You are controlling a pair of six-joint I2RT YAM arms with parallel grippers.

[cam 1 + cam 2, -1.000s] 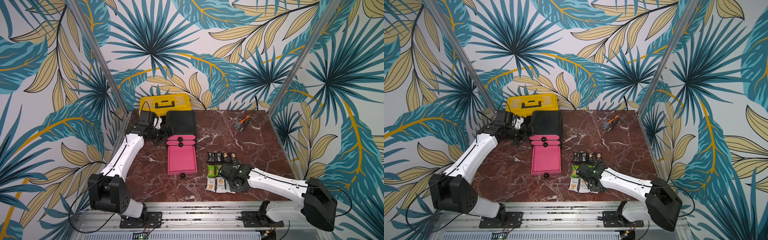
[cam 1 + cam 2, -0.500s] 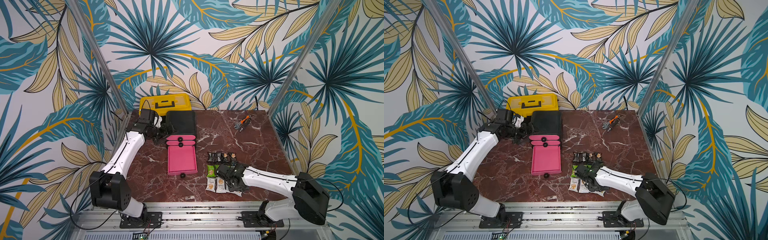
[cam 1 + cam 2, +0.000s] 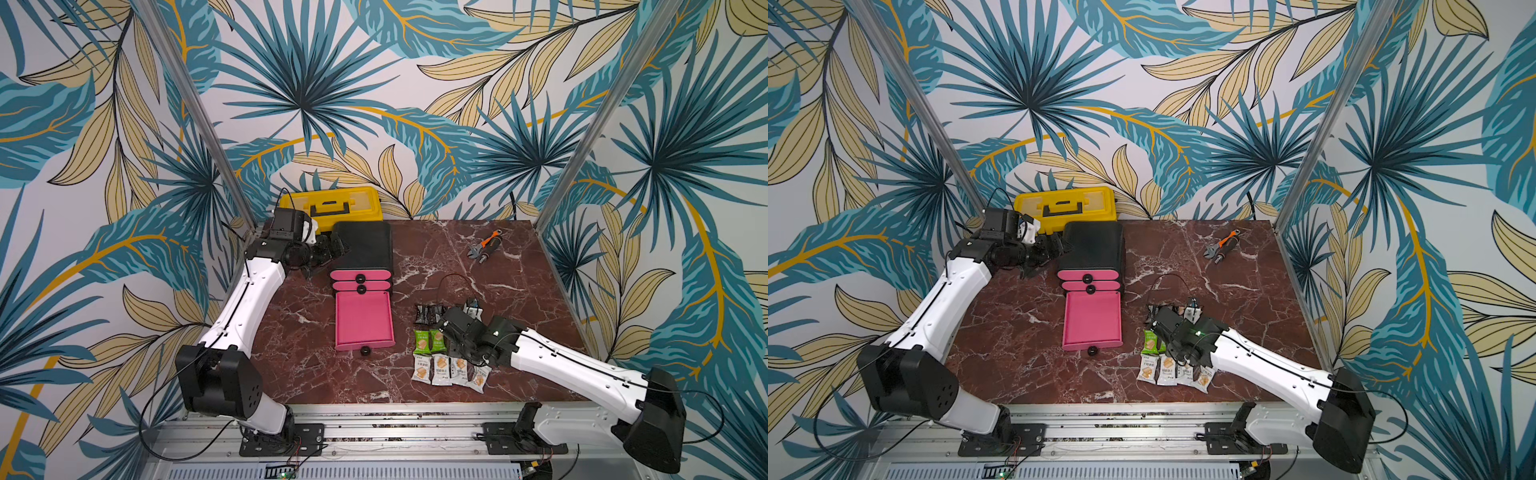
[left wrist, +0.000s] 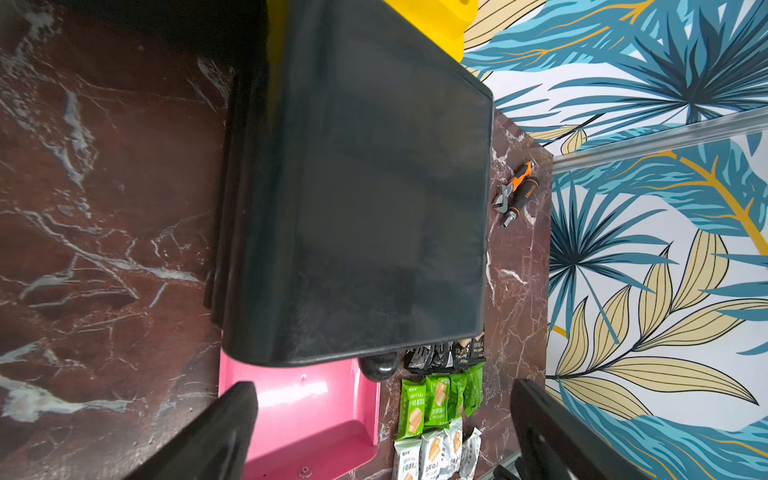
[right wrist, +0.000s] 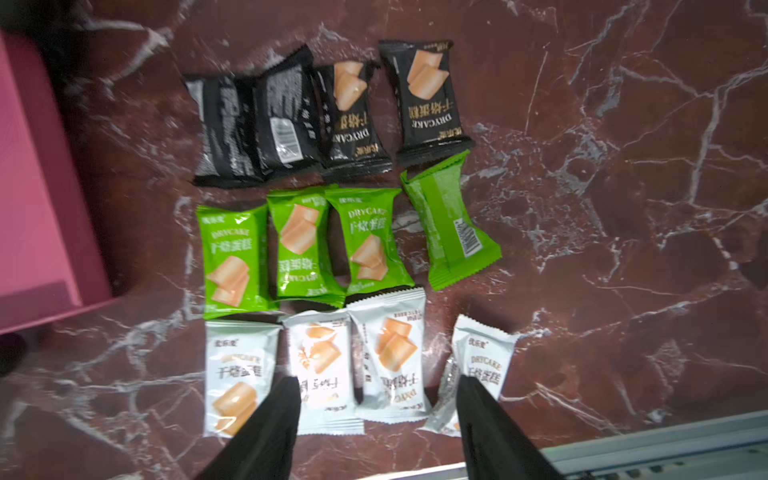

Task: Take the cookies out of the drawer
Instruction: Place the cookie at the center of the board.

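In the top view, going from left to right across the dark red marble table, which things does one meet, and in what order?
Left gripper → black plastic cabinet with pink drawers → small foil cookie packets in black, green and white rows → orange-handled adjustable wrench.

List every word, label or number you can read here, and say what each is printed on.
"DRYCAKE": on a green packet.
"DRYCAKE": on a black packet.
"DRYCAKE": on a white packet.
"干焙蛋糕": apparently, in large characters on those same packets.
Barcode digits on the flipped green packet and the flipped black packet: too small to read.
Lettering on the wrench handle: too blurred to read.
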